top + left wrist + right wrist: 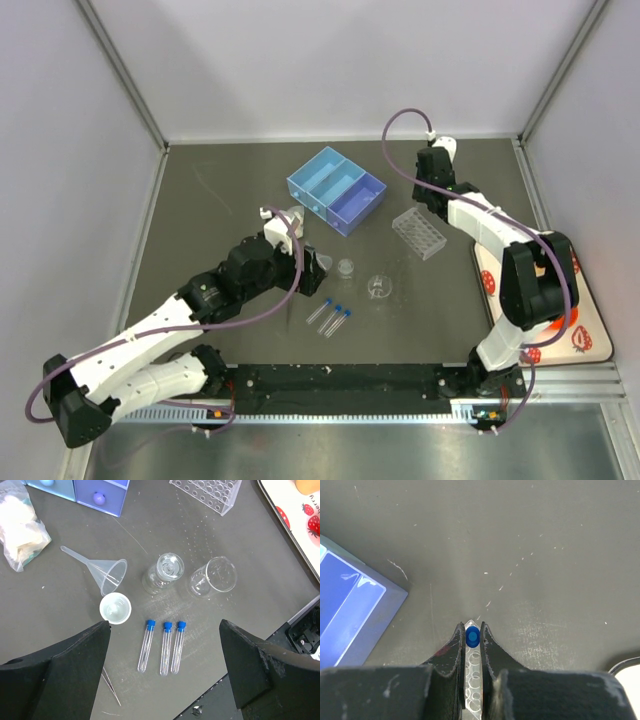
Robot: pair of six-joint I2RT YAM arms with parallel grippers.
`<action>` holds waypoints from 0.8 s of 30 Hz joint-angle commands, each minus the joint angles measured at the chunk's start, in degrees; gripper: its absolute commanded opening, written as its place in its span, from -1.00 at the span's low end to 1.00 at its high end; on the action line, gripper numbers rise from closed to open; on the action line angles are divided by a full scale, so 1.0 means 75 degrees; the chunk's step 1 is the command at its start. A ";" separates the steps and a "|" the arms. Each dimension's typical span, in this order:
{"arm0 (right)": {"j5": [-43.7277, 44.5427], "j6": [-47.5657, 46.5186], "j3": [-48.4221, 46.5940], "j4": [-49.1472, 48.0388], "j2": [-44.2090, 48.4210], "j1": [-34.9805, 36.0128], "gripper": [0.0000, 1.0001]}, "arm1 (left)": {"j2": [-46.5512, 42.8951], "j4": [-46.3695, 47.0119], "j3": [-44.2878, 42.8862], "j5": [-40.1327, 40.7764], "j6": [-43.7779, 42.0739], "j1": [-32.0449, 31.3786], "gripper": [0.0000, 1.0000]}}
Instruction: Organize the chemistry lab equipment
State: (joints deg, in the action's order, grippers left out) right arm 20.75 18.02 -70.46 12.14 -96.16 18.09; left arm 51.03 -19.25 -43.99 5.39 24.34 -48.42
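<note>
Three blue-capped test tubes (pixel 165 647) lie side by side on the dark table (pixel 240 555), also seen from above (pixel 328 318). My left gripper (pixel 165 625) hangs over them, wide open and empty. Beyond the tubes are a clear funnel (pixel 107 575) on its side, a small white cup (pixel 115 608), an upright clear beaker (pixel 164 572) and a second upright clear beaker (pixel 212 576). My right gripper (pixel 472 630) is shut on another blue-capped test tube (pixel 472 637), held upright over the clear holed rack (pixel 472 680), which stands at the right (pixel 418 232).
A blue compartment box (pixel 337 188) stands behind the glassware, left of the rack. A plastic bag of white material (pixel 20 525) lies far left. Thin tweezers (pixel 111 687) lie by my left finger. The strawberry tray (pixel 585 310) sits at the right edge under the right arm.
</note>
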 commanded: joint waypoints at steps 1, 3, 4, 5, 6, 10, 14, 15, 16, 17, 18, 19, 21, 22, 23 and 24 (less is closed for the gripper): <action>0.0116 0.0023 0.0066 -0.0342 -0.0069 -0.0044 -1.00 | -0.0135 0.0398 0.0111 -0.0004 0.0025 -0.0024 0.91; 0.0092 0.0035 0.0101 -0.0353 -0.0116 -0.0044 -1.00 | -0.0124 0.0410 0.0111 -0.0015 0.0013 -0.0024 0.90; 0.0069 0.0046 0.0113 -0.0365 -0.0128 -0.0033 -1.00 | -0.0135 0.0421 0.0111 -0.0004 0.0013 -0.0024 0.90; 0.0069 0.0058 0.0136 -0.0365 -0.0128 -0.0044 -1.00 | -0.0112 0.0410 0.0111 -0.0015 0.0013 -0.0012 0.91; 0.0069 0.0058 0.0148 -0.0377 -0.0151 -0.0044 -1.00 | -0.0124 0.0421 0.0111 -0.0015 0.0013 -0.0024 0.90; 0.0034 0.0070 0.0206 -0.0388 -0.0221 -0.0044 -1.00 | -0.0112 0.0433 0.0134 -0.0015 0.0013 -0.0024 0.90; 0.0022 0.0093 0.0277 -0.0412 -0.0280 -0.0044 -1.00 | -0.0112 0.0468 0.0158 -0.0015 0.0013 -0.0024 0.90; 0.0034 0.0082 0.0289 -0.0412 -0.0292 -0.0044 -1.00 | -0.0100 0.0468 0.0158 -0.0027 0.0013 -0.0024 0.90; 0.0045 0.0070 0.0289 -0.0400 -0.0327 -0.0033 -1.00 | -0.0112 0.0457 0.0170 -0.0015 0.0013 -0.0024 0.90; 0.0022 0.0070 0.0289 -0.0412 -0.0327 -0.0033 -1.00 | -0.0100 0.0468 0.0170 -0.0015 0.0013 -0.0012 0.91; 0.0010 0.0093 0.0289 -0.0412 -0.0339 -0.0044 -1.00 | -0.0089 0.0480 0.0170 -0.0027 0.0013 -0.0024 0.90; -0.0013 0.0082 0.0300 -0.0423 -0.0350 -0.0044 -1.00 | -0.0077 0.0492 0.0170 -0.0027 0.0013 -0.0024 0.90; -0.0025 0.0082 0.0289 -0.0424 -0.0409 -0.0033 -1.00 | -0.0077 0.0480 0.0170 -0.0027 0.0013 -0.0024 0.90; -0.0037 0.0082 0.0289 -0.0424 -0.0432 -0.0044 -1.00 | -0.0077 0.0480 0.0170 -0.0015 0.0013 -0.0024 0.90; -0.0025 0.0093 0.0289 -0.0424 -0.0491 -0.0033 -1.00 | -0.0065 0.0492 0.0170 -0.0015 0.0013 -0.0024 0.90; -0.0048 0.0093 0.0289 -0.0412 -0.0491 -0.0044 -1.00 | -0.0065 0.0492 0.0170 -0.0004 0.0013 -0.0024 0.90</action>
State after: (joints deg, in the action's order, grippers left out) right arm 20.51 18.17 -68.31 10.66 -98.85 18.09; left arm 51.03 -18.41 -43.13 5.39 24.34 -48.42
